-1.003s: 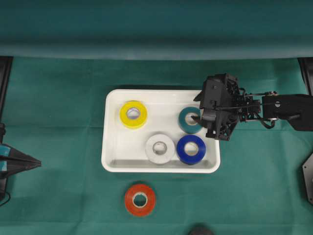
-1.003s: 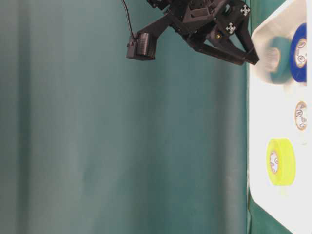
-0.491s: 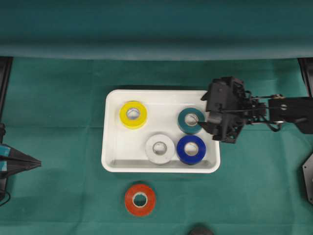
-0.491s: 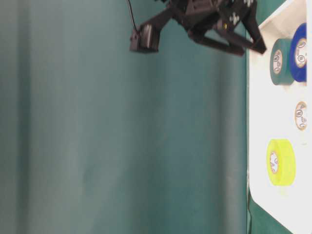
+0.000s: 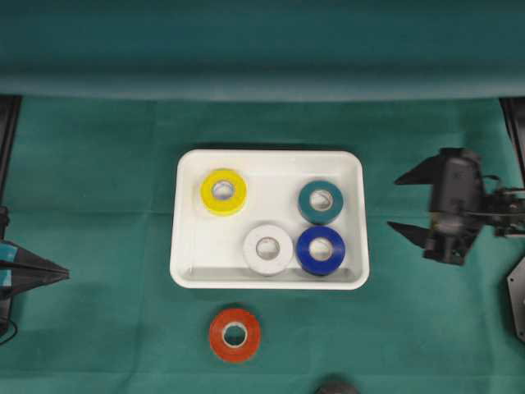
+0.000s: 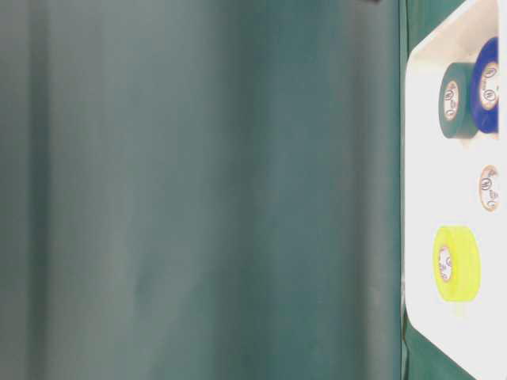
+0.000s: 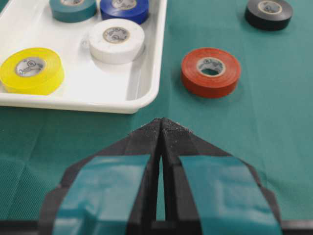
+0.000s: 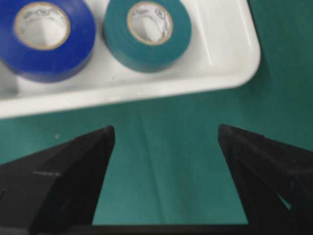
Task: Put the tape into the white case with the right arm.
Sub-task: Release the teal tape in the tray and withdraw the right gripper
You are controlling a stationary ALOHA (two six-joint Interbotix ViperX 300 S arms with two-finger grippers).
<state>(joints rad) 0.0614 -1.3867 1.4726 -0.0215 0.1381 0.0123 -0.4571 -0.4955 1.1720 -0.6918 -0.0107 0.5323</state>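
Right hand (image 5: pixel 404 203) hovering spread, beside the case (image 5: pixel 354 168).
Teal tape (image 5: pixel 321 202) is lying inside, well apart from it; left hand (image 7: pixel 161 128) is staying pressed together.

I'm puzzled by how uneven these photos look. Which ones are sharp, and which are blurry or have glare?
Overhead view: evenly lit and sharp, except the blurred right gripper. Table-level view: turned sideways, the white tray washed out. Left wrist view: yellow tape sharp, gripper soft. Right wrist view: soft all over, with a bright streak on the tray rim.
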